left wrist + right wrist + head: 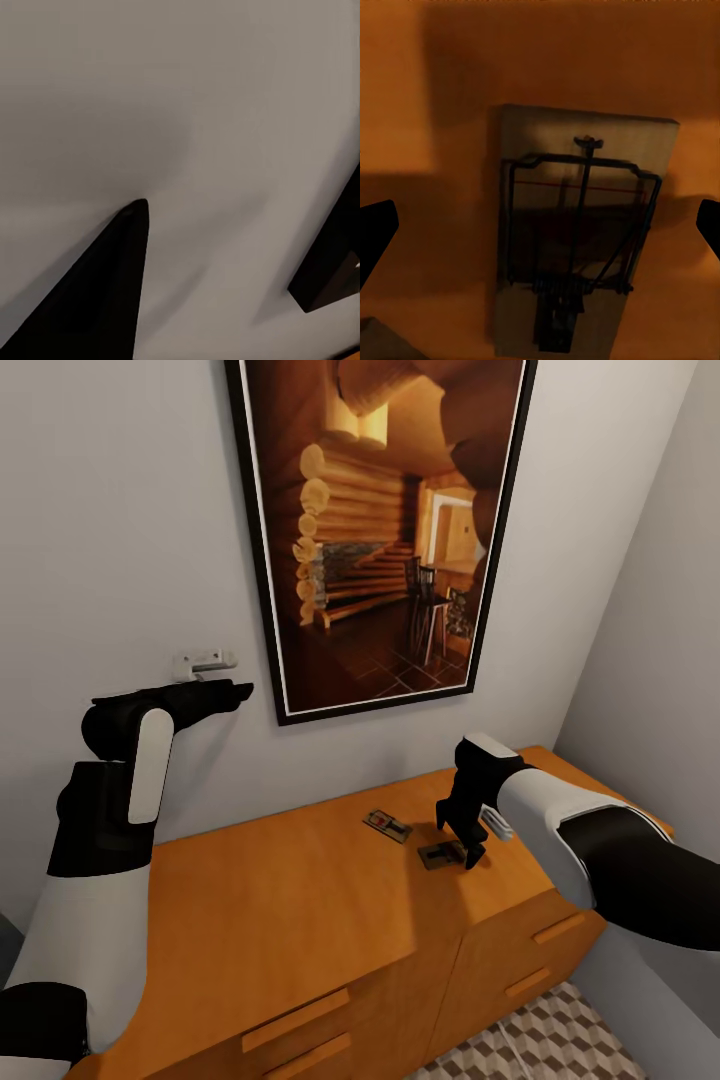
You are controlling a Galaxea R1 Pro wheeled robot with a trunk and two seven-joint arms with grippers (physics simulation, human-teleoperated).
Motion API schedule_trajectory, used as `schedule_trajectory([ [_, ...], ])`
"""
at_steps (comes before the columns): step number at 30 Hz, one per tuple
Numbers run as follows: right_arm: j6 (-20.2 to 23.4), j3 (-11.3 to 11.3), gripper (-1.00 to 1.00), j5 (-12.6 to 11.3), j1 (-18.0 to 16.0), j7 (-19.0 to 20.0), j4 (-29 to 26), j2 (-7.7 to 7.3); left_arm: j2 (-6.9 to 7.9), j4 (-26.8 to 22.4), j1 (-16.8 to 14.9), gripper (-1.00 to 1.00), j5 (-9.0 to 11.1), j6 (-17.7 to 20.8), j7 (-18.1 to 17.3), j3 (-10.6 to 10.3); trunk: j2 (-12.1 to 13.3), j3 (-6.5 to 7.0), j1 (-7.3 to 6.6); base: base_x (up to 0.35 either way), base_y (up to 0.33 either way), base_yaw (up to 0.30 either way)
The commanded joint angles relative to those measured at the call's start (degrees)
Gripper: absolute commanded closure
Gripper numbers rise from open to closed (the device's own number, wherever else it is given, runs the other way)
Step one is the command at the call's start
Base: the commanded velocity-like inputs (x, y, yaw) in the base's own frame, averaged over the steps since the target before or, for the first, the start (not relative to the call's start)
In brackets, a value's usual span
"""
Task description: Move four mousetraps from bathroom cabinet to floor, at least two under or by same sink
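Two mousetraps are seen lying flat on the top of the cabinet (300, 900), toward its right end, below the framed picture (385, 530) on the wall. The nearer mousetrap (440, 854) lies directly beneath the right gripper (463, 848); the second mousetrap (387, 825) lies just beside it, apart, nearer the wall.

Right gripper: held above the nearer mousetrap (581, 225), jaws spread wide with one fingertip to either side of the board, nothing grasped. Left gripper (235, 692): raised well above the cabinet top, close to the wall near a small white fixture (204, 662); two dark fingers are shown in the left wrist view, spread well apart, and the jaws are open.

Item description: thin, flat, rectangular wooden board, brown, carrying a dark wire bar frame, a straight arm along the middle and a coil spring near one short end.

Risks, as judged: the board is very thin, so the fingertips may strike the cabinet top or close above the board and miss it. A grip taken on the wire frame rather than the board edges may let the trap twist or slip out. A sideways nudge may slide it into the second mousetrap.

Bathroom floor (560, 1040): cube-patterned tiles, seen below the cabinet front.
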Motion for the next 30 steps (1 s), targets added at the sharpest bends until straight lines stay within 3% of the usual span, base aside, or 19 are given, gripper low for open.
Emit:
schedule_trajectory([
  [1,0.60,0.47,-1.00,-0.38,-0.05,-0.21,-0.02,-0.01,0.06,-0.03,-0.05,-1.00,0.28,0.23,0.64,-0.09,-0.04,-0.07,0.00,0.000,0.000,0.000],
  [21,0.60,0.51,-1.00,-0.38,0.00,-0.15,-0.04,0.02,0.06,-0.03,-0.06,-1.00,0.28,0.23,0.64,-0.09,-0.04,-0.07,0.00,0.000,0.000,0.000],
  [30,0.60,0.53,-1.00,-0.38,0.47,-0.09,-0.02,0.05,0.06,-0.03,-0.05,-1.00,0.28,0.23,0.64,-0.09,-2.85,-1.32,1.54,0.000,0.000,0.000],
])
